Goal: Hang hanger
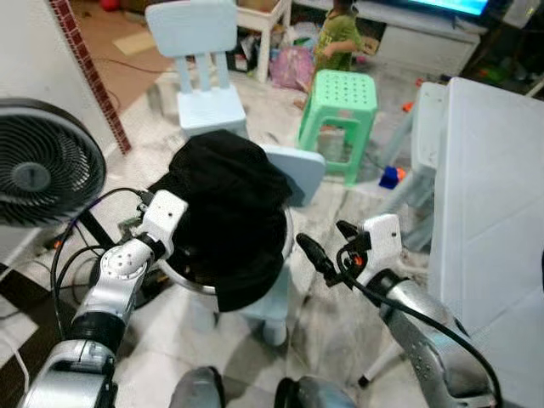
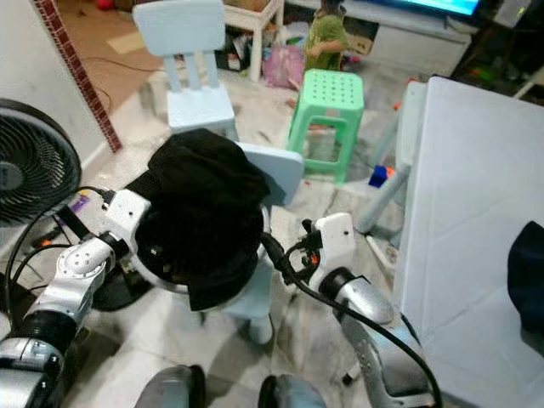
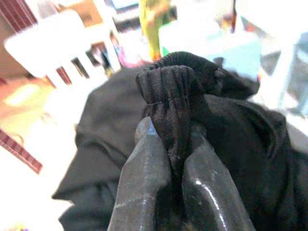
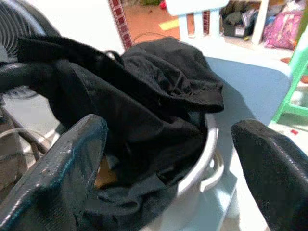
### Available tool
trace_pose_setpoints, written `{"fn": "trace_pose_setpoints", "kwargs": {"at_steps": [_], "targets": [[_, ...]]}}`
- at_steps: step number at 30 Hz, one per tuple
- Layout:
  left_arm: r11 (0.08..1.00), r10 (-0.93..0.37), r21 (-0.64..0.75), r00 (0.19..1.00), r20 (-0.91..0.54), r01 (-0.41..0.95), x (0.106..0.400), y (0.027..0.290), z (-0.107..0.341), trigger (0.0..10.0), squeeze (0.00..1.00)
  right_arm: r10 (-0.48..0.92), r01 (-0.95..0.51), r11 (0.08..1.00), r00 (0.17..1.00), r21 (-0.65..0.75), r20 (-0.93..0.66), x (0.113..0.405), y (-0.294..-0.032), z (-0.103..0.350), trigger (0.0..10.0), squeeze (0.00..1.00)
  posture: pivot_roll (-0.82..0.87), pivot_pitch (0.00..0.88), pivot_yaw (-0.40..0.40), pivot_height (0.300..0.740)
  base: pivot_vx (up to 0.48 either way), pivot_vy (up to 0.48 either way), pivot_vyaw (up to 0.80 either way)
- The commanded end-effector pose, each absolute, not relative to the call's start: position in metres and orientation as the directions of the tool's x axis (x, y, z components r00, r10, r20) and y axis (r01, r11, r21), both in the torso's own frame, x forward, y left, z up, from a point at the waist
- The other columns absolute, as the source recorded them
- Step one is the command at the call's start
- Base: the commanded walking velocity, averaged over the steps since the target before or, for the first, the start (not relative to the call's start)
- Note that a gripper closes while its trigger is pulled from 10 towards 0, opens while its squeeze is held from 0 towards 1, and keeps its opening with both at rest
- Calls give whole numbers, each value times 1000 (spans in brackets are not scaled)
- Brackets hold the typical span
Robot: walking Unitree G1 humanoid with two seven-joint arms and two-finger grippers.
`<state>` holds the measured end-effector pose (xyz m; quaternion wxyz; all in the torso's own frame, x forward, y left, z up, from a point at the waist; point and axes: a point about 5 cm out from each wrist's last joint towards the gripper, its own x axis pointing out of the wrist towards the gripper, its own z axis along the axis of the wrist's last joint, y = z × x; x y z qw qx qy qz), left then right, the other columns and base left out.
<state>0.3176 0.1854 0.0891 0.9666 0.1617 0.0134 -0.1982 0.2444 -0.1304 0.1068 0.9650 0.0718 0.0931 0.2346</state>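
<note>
Left claw [image 3: 175,159] pinches black cloth [image 1: 229,212] over the basin [image 4: 204,159]; right claw [image 4: 168,159] gapes wide.

the black garment [image 1: 228,217] covers most of the metal basin [image 4: 204,159], hiding its contents.

- A small pale blue plastic chair [image 1: 293,170] stands on the marbled tile floor [image 1: 340,297] and carries a round silver metal basin [image 4: 204,154] on its seat.
- A black crumpled cloth garment [image 1: 225,217] fills the basin and drapes over its rim.
- On the floor behind stand a second pale blue plastic chair [image 1: 200,64] and a green perforated plastic stool [image 1: 340,106].
- A black round floor fan [image 1: 38,166] stands at the left.
- A white flat-topped table [image 1: 493,212] stands at the right.
</note>
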Motion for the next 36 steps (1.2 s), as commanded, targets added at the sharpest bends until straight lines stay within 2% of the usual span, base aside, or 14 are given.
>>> {"fn": "trace_pose_setpoints", "kwargs": {"at_steps": [1,4,6,11,14,20,21,22,23,24,36], "targets": [[903,-334,287,943,-4,321,314,183,102,0,0,393,-372,915,911,157,-129,249,-140,105,10000,0,50,0,4,740,0,0,0],[915,-317,286,946,70,285,308,177,114,0,0,329,-312,939,937,147,-114,254,-146,104,10000,0,59,0,8,740,0,0,0],[933,-286,273,944,163,235,301,170,129,0,0,225,-209,964,971,163,-84,261,-157,103,10000,0,85,0,3,740,0,0,0],[956,-236,230,945,228,183,294,164,145,0,0,47,-34,991,994,126,-101,270,-175,94,10000,0,103,0,-2,740,0,0,0],[960,-237,205,941,241,190,287,154,149,0,0,34,-27,996,996,83,-77,275,-179,93,10000,0,104,0,-9,740,0,0,0],[960,-245,186,951,188,211,272,135,137,0,0,-20,25,994,998,104,-54,280,-182,91,10000,0,98,0,-3,740,0,0,0],[960,-242,186,956,166,211,271,134,133,3961,0,-13,19,994,998,106,-56,279,-181,90,10000,0,98,0,-3,740,0,0,0],[960,-242,186,956,166,211,271,134,133,3961,0,-13,19,994,998,106,-56,279,-181,90,10000,0,98,0,-3,740,0,0,0],[960,-231,191,962,143,202,271,134,129,9059,0,-3,10,992,999,127,-49,278,-181,90,10000,0,91,0,2,740,0,0,0],[962,-222,184,970,102,200,270,134,124,10000,0,-3,8,990,999,141,-35,277,-180,90,10000,0,74,0,20,740,0,0,0],[956,-258,167,962,94,240,276,119,127,10000,0,-65,63,988,998,143,12,277,-202,96,10000,0,22,0,41,740,0,0,-183]]}}
